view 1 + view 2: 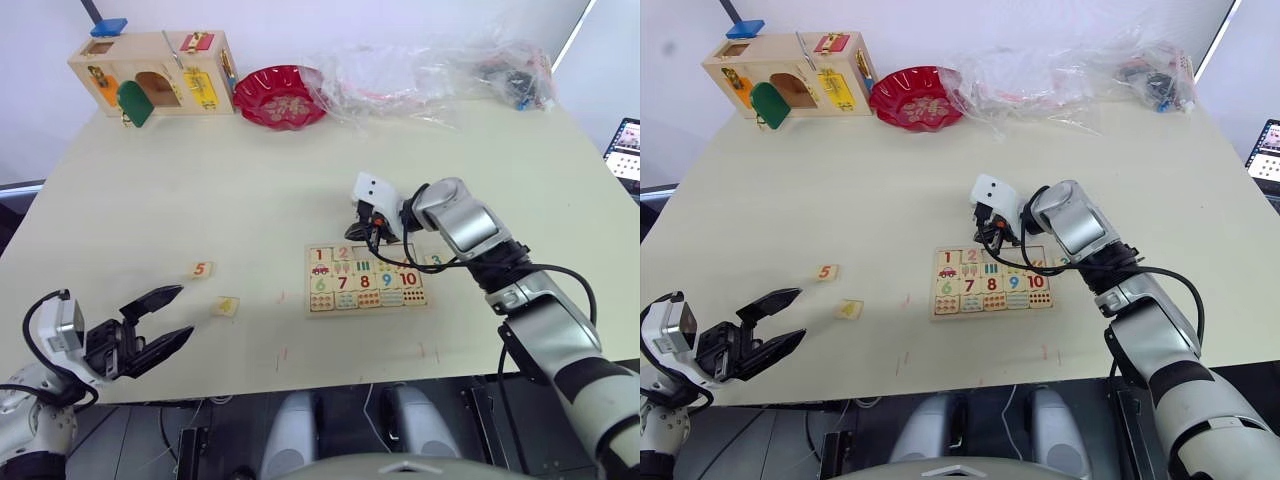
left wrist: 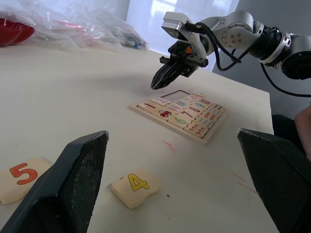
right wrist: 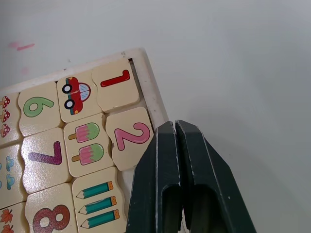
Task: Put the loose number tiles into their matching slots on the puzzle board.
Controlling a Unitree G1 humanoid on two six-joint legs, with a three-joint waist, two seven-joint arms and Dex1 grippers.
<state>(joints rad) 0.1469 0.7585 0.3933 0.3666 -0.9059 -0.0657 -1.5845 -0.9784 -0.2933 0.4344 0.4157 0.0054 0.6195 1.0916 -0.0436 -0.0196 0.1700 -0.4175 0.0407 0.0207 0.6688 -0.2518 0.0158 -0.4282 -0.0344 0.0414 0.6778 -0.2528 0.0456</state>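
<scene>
Cream desk [image 1: 180,200] carries the puzzle board [image 1: 366,279] at frame centre, tiles 1 and 2 seated in its top row. We see the right claw [image 1: 364,232] pinched tight, empty, just above the board's top edge. Left claw [image 1: 160,320] sits lower left, spread wide, holding nothing. Loose 5 tile [image 1: 201,269] and 4 tile [image 1: 226,306] lie left of the board, near that claw. Latch box [image 1: 155,72] and red dish [image 1: 280,96] sit upper left.

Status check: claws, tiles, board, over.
Right claw shut, empty, over board. Left claw open near tile 4 and tile 5. Tiles 1, 2 seated. Nothing in the way.
</scene>
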